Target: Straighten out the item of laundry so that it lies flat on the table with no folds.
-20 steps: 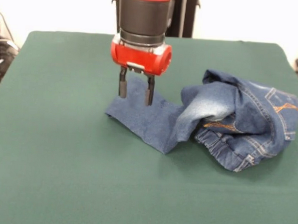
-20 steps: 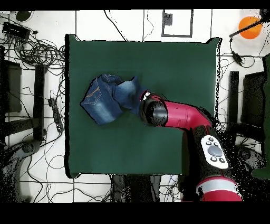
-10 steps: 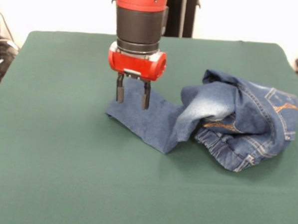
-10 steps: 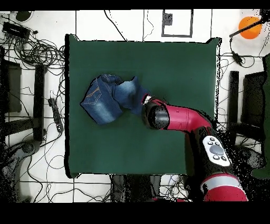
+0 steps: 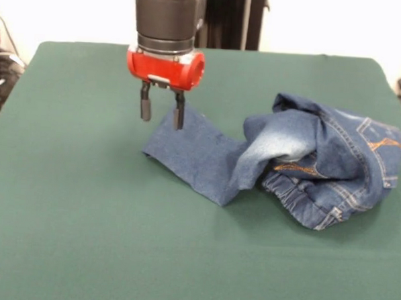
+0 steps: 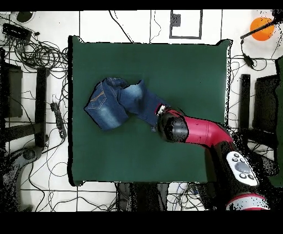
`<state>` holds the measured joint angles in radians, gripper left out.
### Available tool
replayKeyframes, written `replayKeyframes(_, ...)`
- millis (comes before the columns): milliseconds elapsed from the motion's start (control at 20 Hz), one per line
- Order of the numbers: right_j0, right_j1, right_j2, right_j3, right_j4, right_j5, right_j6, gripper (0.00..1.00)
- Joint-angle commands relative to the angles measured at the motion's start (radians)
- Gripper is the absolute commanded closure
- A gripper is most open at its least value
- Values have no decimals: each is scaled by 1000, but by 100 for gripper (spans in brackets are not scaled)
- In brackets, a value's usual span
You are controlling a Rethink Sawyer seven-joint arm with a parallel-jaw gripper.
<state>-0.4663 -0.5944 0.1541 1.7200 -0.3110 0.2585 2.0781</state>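
The red and black arm's claw (image 5: 162,112) hangs spread and empty above the far corner of one flat leg of the crumpled blue denim jeans (image 5: 301,158), which lie bunched on the dark green felt-covered bench (image 5: 115,239).

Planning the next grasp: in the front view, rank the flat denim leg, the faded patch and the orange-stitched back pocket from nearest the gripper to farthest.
1. Flat leg, just below and right of the gripper.
2. Faded patch, mid-pile, farther right.
3. Back pocket, far right end of the jeans.
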Motion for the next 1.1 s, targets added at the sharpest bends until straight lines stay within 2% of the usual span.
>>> replayKeyframes(50,32,21,124,103,-57,-37,2,0)
replayKeyframes(250,62,34,92,82,-63,-26,23,0)
replayKeyframes(450,145,149,10,1,-86,-117,89,0)
replayKeyframes(550,155,167,2,-8,-81,-144,102,0)
replayKeyframes(850,134,175,22,-3,-66,-153,76,0)
replayKeyframes(1100,64,162,91,24,-81,-160,31,0)
